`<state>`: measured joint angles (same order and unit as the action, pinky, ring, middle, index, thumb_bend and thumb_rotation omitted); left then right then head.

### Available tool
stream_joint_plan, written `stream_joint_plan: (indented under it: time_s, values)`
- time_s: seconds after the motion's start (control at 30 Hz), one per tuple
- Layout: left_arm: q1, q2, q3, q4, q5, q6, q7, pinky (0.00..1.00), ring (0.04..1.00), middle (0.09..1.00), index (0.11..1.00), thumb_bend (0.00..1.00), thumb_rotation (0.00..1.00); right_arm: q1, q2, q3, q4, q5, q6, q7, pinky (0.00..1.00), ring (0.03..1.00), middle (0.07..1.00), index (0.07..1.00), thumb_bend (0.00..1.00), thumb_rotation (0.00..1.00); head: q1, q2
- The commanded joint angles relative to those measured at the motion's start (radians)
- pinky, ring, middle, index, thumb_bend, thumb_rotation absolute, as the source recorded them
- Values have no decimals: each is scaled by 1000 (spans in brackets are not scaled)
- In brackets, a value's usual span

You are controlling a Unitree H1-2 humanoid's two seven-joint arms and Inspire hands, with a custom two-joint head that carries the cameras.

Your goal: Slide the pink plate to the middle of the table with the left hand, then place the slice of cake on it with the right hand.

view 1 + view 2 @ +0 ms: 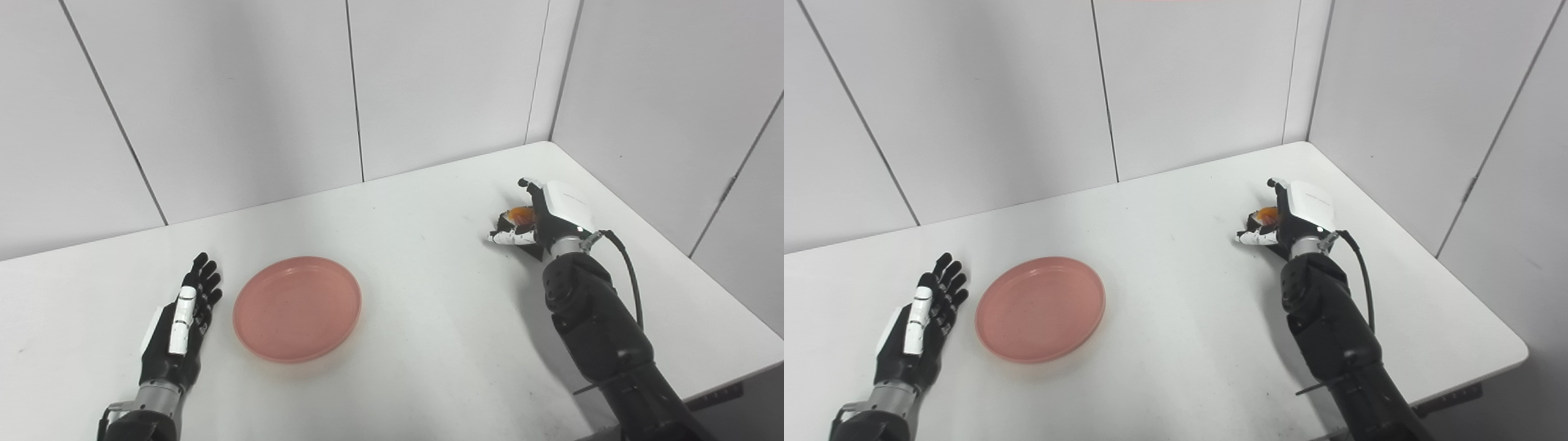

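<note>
Right hand open around cake slice (pink plate well apart).

The plate was a plain salmon pink, unpatterned, a shade darker along its rim. The counter was white, with a few faint grey specks. The left hand was black, with one white strip along a finger and a silver-grey wrist. The right hand had a white back shell, black fingers with white tips, and a black forearm and cable. The slice of cake showed orange with a darker brown edge, though so little of it was visible that any pattern could not be told. The wall panels were pale grey-white with thin dark seams.
</note>
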<state>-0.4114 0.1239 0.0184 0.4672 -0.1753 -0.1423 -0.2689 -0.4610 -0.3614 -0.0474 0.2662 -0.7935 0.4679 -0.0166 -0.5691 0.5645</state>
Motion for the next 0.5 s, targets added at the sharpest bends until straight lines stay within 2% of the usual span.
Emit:
stream_joint_plan:
  time_s: [0.0, 0.1, 0.17, 0.27, 0.3, 0.37, 0.4, 0.47]
  values:
    - [19, 3, -3, 1, 3, -8, -8, 1000, 1000, 1000, 1000, 572, 1000, -49, -9, -17, -16, -18, 2, -6, 724, 801, 806, 811, 741, 272, 2, 2]
    - [26, -1, -4, -25, 4, 2, -3, 1000, 1000, 1000, 1000, 552, 1000, -47, 1, -35, -11, -23, 2, 0, 673, 781, 791, 801, 716, 253, 3, 3]
    - [27, -1, -7, -31, 7, 6, -1, 1000, 1000, 1000, 1000, 561, 1000, -42, 8, -47, -15, -2, 2, -7, 576, 723, 755, 782, 694, 173, 5, 5]
    - [31, -5, -7, -44, 4, 18, 1, 1000, 1000, 1000, 1000, 561, 1000, -43, 13, -59, -7, 5, 1, -5, 442, 581, 635, 743, 655, 65, 7, 6]
    - [31, -5, -7, -44, 4, 21, 1, 1000, 1000, 1000, 1000, 563, 1000, -43, 10, -56, -3, 6, 2, -3, 398, 524, 556, 731, 598, 28, 8, 6]
    - [31, -4, -7, -43, 8, 22, 4, 1000, 1000, 1000, 1000, 563, 1000, -44, 4, -53, -3, 11, 2, 5, 380, 501, 517, 725, 570, 11, 11, 9]
    - [31, -3, -8, -43, 11, 20, 5, 1000, 1000, 1000, 1000, 549, 1000, -44, 2, -53, -5, 14, 2, 10, 336, 432, 496, 703, 557, 4, 11, 9]
    - [33, -4, -10, -51, 16, 19, 8, 1000, 1000, 1000, 1000, 547, 1000, -39, 1, -55, -19, 20, 2, 21, 295, 378, 484, 677, 551, 1, 15, 12]
